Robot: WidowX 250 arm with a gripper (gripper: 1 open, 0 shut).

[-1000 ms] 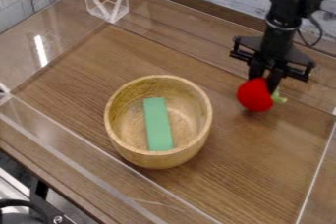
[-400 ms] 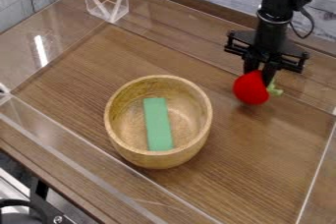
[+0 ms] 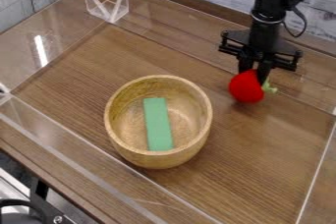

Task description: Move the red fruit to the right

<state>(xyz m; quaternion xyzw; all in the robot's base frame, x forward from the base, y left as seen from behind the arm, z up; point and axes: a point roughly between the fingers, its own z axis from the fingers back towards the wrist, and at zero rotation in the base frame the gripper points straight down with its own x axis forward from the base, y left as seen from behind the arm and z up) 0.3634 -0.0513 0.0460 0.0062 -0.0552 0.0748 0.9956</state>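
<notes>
The red fruit is small, round and bright red, with a green leaf on its right side. It hangs just over the wooden table, right of the wooden bowl. My black gripper comes straight down from above and is shut on the fruit's top. Most of the fingertips are hidden behind the fruit. A flat green block lies inside the bowl.
Clear plastic walls fence the wooden table on all sides. A small clear folded stand sits at the back left corner. Bare wood lies right of and behind the bowl.
The gripper and the red fruit have shifted together a little to the left and away from the camera. The bowl and green block have not moved.
</notes>
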